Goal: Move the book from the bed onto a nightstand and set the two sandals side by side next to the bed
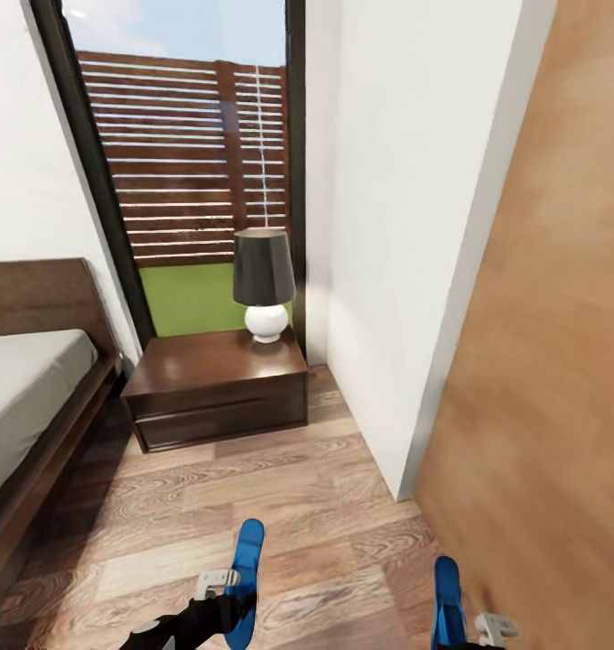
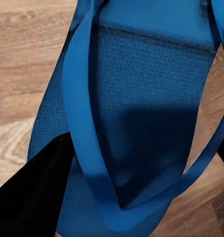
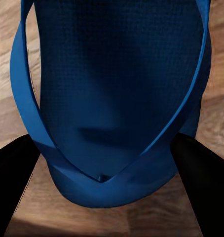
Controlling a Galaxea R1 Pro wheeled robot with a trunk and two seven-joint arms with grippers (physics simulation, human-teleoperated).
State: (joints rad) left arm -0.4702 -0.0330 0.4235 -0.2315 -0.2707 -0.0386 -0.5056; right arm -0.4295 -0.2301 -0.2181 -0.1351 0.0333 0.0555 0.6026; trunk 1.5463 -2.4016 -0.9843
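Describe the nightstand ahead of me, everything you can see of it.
The nightstand is a low, squarish block of glossy reddish dark-brown wood with a flat top and a drawer-like seam across its front. It stands upright on the wood-plank floor before the window, just beside the bed. A lamp with a dark shade and white round base sits at its back corner nearer the white wall. No book lies on it.

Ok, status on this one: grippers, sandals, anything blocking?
Left gripper shut on one sandal, right gripper shut on other sandal. Bed at left, nightstand ahead. Floor between looks open.
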